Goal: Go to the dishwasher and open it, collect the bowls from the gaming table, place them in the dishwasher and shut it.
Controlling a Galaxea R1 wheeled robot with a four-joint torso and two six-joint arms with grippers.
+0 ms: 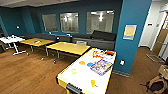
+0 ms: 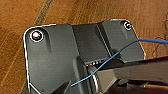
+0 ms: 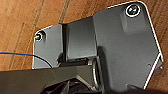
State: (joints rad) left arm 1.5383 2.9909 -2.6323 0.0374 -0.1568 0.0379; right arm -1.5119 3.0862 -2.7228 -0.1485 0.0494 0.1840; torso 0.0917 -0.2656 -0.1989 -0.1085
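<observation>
The gaming table (image 1: 75, 81), long and white-topped with a yellow rim, stands just ahead of me and runs away toward a teal pillar. On it lie an orange bowl (image 1: 82, 63), a blue bowl (image 1: 90, 64) and a lime-green bowl (image 1: 73, 71), close together near the middle. Colourful board-game boxes (image 1: 101, 66) lie beyond them, toward the far end. The dishwasher is out of view. Both wrist views look down on wooden floor past the robot's own dark plates, and no bowl is seen in them.
A small yellow cup (image 1: 93, 83) stands on the table's near end. Two yellow-topped tables (image 1: 67, 47) and a white table (image 1: 11, 39) stand to the left, before a dark sofa (image 1: 96, 38). The teal pillar (image 1: 130, 37) rises at the right; a bag (image 1: 157, 85) lies on the floor.
</observation>
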